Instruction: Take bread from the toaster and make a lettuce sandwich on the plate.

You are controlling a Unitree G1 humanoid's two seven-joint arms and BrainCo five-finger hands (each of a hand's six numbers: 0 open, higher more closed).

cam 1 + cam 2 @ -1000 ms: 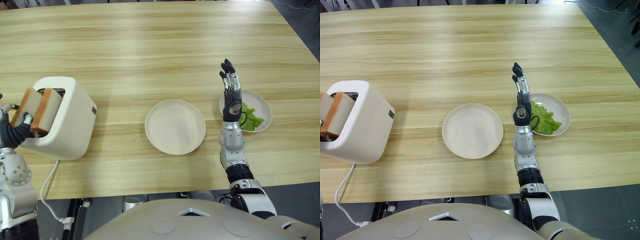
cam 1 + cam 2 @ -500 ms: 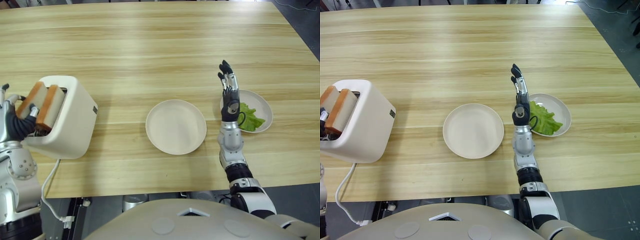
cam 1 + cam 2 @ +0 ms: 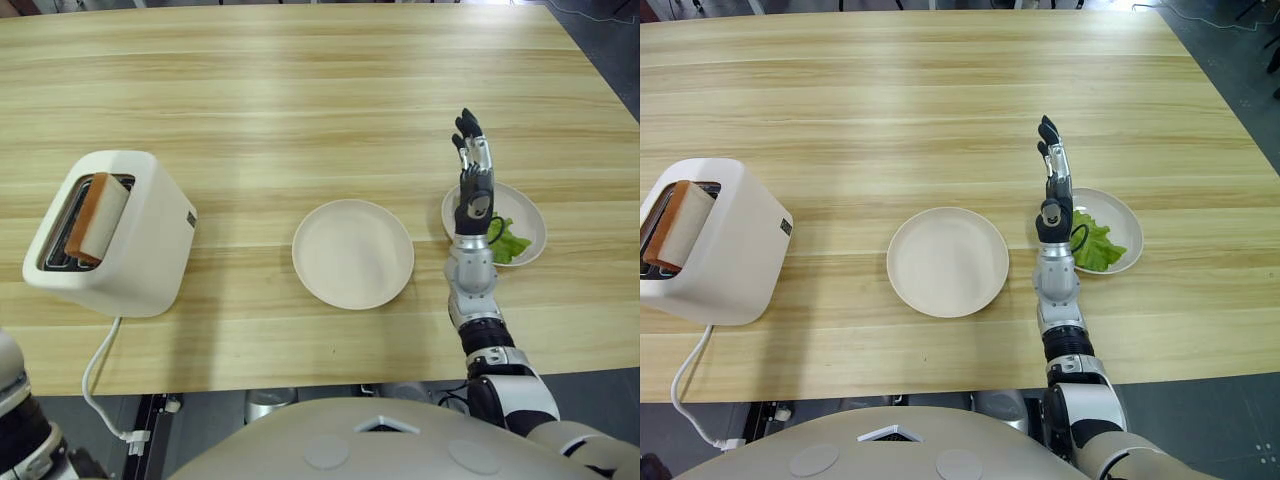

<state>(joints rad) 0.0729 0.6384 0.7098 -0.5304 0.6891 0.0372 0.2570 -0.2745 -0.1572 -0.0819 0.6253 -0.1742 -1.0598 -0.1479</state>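
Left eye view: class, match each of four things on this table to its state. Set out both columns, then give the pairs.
Things:
1 toaster
2 plate
3 bowl
4 right hand

States:
A holds lettuce
B raised, fingers straight, holding nothing
C has a bread slice in a slot
D bare, at mid-table

Pairs: 1-C, 2-D, 3-A, 4-B

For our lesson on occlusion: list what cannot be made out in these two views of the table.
- Lettuce: left eye view, its left part hidden behind the right hand.
- Bread: both views, lower part hidden inside the toaster.
- Toaster: right eye view, left side cut off by the picture edge.
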